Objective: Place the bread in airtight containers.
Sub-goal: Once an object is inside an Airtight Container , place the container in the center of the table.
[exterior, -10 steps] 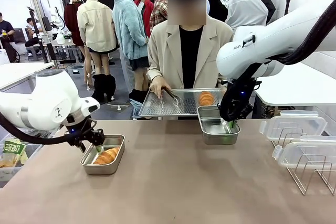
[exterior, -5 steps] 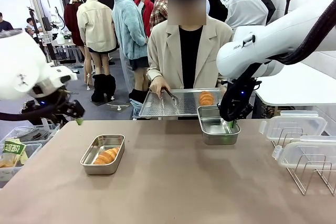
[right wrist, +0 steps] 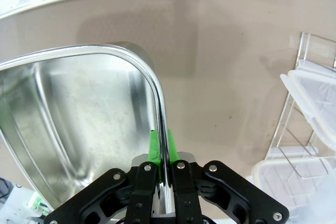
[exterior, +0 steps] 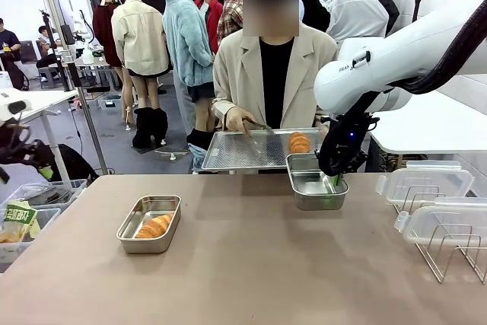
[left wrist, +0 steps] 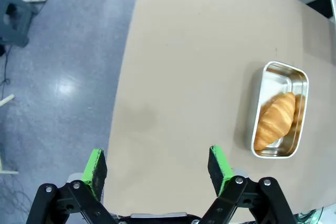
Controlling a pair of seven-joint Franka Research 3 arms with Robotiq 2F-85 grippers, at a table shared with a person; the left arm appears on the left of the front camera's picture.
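Note:
One bread lies in the left airtight container, a small steel box on the brown table. From high above and off the table's edge, my left gripper stands open and empty, looking down on that container and its bread. My right gripper is shut on the near right wall of the second, empty container. Up close, its green pads pinch the container's rim. Another bread sits on the flat steel tray held by the person.
The person's hand holds tongs over the tray. Two clear lids and a wire rack stand at the table's right. A bin with a snack bag sits off the left edge. Part of my left arm hangs at far left.
My left gripper opened, left the bread in the left container, then rose and drew back off the table to the left. The person's hand shifted right along the tray. The right arm has not moved.

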